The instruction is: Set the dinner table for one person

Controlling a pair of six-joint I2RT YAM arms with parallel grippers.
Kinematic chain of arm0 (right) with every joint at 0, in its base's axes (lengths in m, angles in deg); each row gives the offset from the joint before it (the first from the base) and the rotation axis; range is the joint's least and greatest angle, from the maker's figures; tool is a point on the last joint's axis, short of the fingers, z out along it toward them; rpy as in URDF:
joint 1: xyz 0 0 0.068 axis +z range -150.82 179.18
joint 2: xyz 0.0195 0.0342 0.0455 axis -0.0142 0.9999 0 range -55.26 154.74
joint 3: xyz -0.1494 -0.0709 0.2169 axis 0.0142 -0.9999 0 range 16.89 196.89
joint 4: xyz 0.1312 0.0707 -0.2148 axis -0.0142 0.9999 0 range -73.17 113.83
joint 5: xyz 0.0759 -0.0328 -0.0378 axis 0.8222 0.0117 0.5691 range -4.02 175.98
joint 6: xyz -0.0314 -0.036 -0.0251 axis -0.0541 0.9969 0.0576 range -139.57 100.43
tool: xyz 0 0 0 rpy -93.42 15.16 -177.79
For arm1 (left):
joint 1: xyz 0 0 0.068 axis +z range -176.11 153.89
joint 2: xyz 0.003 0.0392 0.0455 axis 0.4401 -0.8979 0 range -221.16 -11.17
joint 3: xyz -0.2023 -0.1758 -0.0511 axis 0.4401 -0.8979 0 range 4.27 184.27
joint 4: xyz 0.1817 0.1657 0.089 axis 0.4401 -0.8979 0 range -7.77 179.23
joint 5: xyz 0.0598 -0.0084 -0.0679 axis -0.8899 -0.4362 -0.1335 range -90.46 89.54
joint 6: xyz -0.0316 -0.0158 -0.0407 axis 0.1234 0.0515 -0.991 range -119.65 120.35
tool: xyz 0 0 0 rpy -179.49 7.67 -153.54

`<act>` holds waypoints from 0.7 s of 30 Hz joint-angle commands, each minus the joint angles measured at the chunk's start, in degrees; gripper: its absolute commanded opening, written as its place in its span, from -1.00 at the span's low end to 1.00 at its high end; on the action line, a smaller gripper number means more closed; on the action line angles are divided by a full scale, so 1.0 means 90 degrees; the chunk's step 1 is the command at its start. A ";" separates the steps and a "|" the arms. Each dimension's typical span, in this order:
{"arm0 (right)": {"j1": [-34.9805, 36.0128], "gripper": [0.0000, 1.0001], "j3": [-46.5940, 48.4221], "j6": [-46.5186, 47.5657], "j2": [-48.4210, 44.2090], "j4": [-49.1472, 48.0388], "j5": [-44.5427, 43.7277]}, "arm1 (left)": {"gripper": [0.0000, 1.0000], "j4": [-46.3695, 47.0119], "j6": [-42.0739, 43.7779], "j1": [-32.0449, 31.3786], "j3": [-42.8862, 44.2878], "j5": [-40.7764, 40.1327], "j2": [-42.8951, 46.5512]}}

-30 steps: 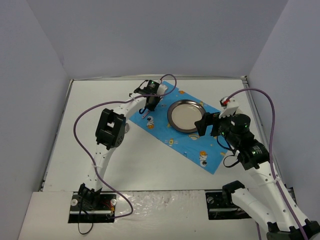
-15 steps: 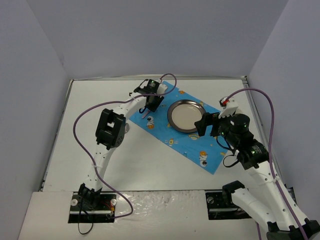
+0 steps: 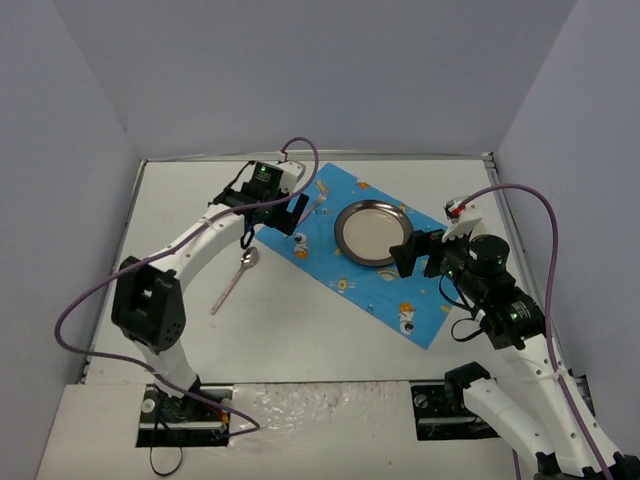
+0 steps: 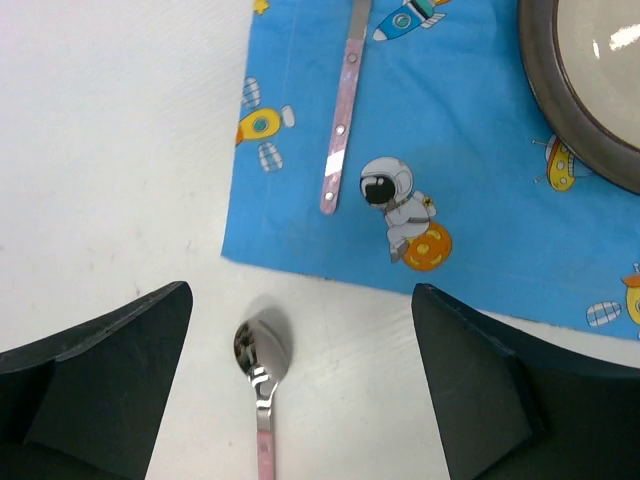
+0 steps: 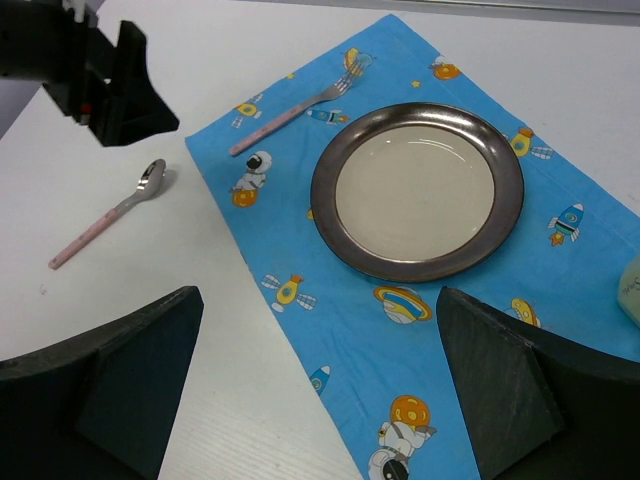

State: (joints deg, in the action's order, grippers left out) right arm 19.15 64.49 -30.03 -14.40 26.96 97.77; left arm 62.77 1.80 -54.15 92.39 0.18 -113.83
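The white dinner table (image 3: 300,330) carries a blue astronaut-print cloth (image 3: 350,270) with a dark-rimmed plate (image 3: 372,232) on it. A pink-handled fork (image 4: 340,130) lies on the cloth left of the plate (image 5: 417,190). A pink-handled spoon (image 3: 235,278) rests on the bare table just off the cloth's left edge. My left gripper (image 3: 270,205) hovers open above the spoon (image 4: 260,375), holding nothing. My right gripper (image 3: 420,250) hangs open and empty over the cloth, just right of the plate.
A pale object (image 5: 630,285) shows at the right edge of the cloth in the right wrist view, cut off by the frame. Grey walls enclose the table on three sides. Purple cables loop from both arms.
My left gripper has opened, and the fork now lies loose on the cloth. The left arm has swung left and back from the cloth, uncovering the spoon. The right arm has barely moved.
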 commanded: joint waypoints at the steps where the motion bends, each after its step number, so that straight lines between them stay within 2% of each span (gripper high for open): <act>1: 0.0037 1.00 -0.0040 -0.0041 -0.0130 -0.0448 0.0327 | 0.77 0.0312 -0.0671 0.0253 -0.1507 -0.0311 0.1269; 9: 0.0047 1.00 -0.0087 -0.0114 -0.0223 -0.0452 0.0495 | 0.75 0.0051 -0.1331 0.0755 -0.2985 -0.0521 0.2451; 16: 0.0047 1.00 -0.0114 -0.0176 -0.0300 -0.0462 0.0555 | 0.65 -0.0283 -0.2202 0.0996 -0.3543 -0.0823 0.2491; 21: 0.0047 1.00 -0.0143 -0.0185 -0.0386 -0.0458 0.0571 | 0.59 0.0020 -0.2560 0.0996 -0.3981 -0.0768 0.2413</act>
State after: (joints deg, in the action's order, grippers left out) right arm 19.15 63.26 -31.26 -17.25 26.95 101.79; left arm 60.67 -16.32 -45.38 58.43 -5.74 -93.34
